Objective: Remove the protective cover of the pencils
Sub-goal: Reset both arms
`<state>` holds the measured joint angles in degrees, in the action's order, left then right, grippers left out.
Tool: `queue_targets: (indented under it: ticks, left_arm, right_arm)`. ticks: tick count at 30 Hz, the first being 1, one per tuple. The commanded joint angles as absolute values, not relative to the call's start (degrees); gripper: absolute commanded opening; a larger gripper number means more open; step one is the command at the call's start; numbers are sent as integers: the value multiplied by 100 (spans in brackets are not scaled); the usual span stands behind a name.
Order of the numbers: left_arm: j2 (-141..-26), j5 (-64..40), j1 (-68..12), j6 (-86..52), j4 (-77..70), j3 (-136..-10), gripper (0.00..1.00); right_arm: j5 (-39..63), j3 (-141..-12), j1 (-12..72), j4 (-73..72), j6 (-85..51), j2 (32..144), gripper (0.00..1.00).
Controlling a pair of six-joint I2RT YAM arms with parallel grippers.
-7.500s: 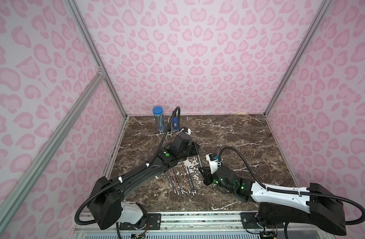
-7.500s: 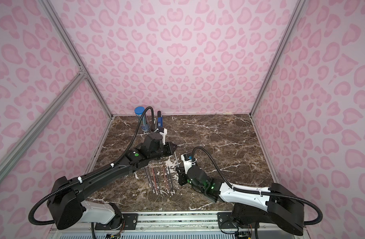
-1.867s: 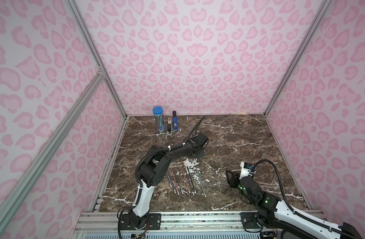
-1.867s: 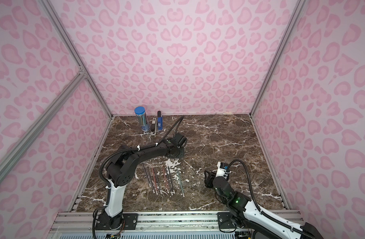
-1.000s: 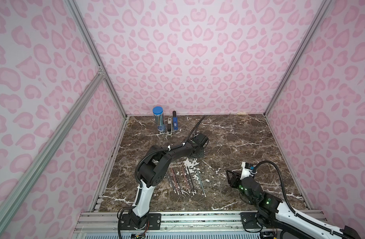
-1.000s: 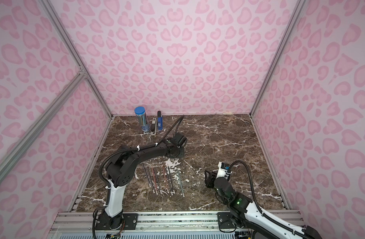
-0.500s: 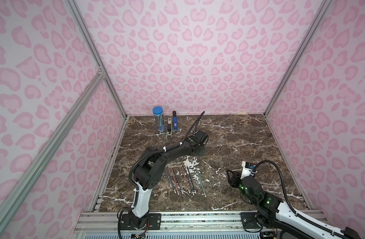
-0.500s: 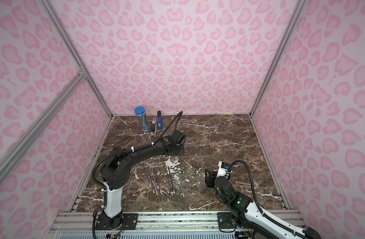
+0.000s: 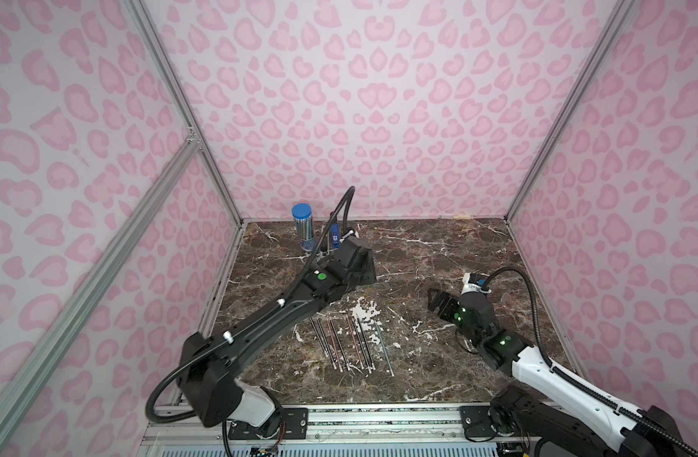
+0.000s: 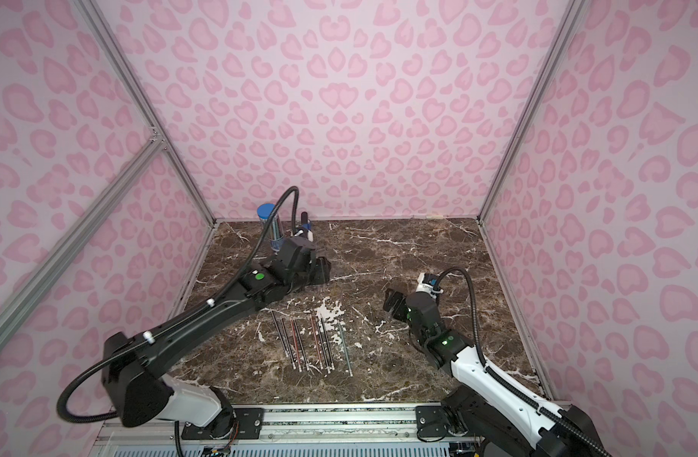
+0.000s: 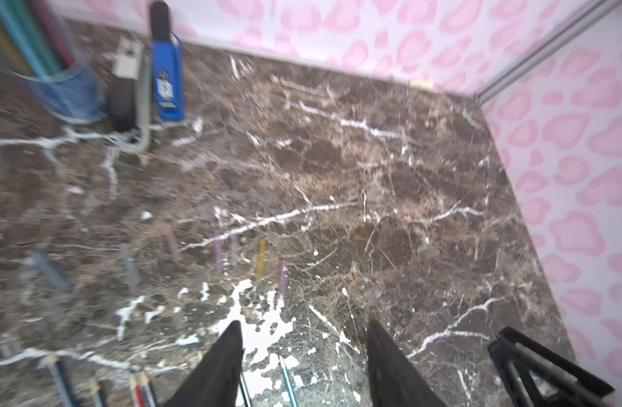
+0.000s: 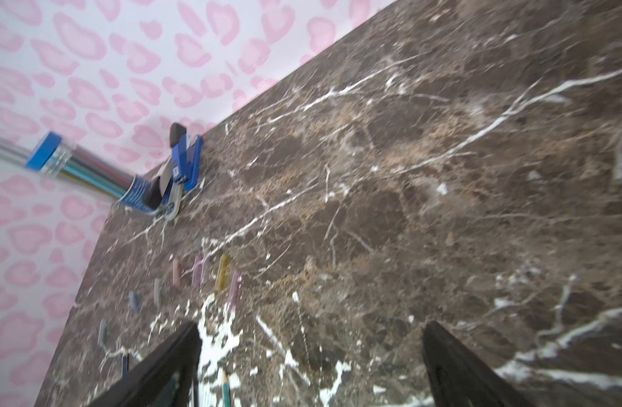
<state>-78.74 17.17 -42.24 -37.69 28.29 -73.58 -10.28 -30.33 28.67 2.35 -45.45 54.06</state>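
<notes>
Several thin pencils (image 9: 347, 344) (image 10: 312, 342) lie side by side on the marble table, near its front. Their pale sharpened tips (image 11: 140, 382) show bare, and a green pencil (image 12: 225, 387) lies at the row's right end. Several small coloured covers (image 11: 260, 255) (image 12: 222, 269) lie loose in a row beyond the tips. My left gripper (image 9: 369, 273) (image 11: 304, 338) hovers open behind the pencil row, nothing between its fingers. My right gripper (image 9: 436, 302) (image 12: 311, 331) stands wide open and empty to the right of the pencils.
A clear tube with a blue lid (image 9: 304, 231) full of pencils and a blue stapler (image 9: 334, 237) stand at the back left by the wall. Pink patterned walls close the table (image 9: 438, 253) on three sides.
Both grippers have opened, the left from shut and the right from nearly shut. The left arm's elbow is low at the front left again. The right gripper has moved a little towards the back.
</notes>
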Motion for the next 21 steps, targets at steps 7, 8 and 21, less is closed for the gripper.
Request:
queue_targets:
  ticks: [7, 8, 21]
  left_arm:
    - [-5711, 3462, -3537, -2486, 2005, -5521, 86]
    - [-5545, 3630, -3506, -2356, 1841, -5261, 90]
    - [-4569, 5179, -2318, -873, -587, -2251, 97]
  right_arm:
    - [-3366, -2329, 2424, -1669, -2832, 4333, 98]
    - [-3343, -2024, 2252, -2146, -2565, 4158, 98]
    - [-2268, -175, 295, -4166, -1114, 4338, 98]
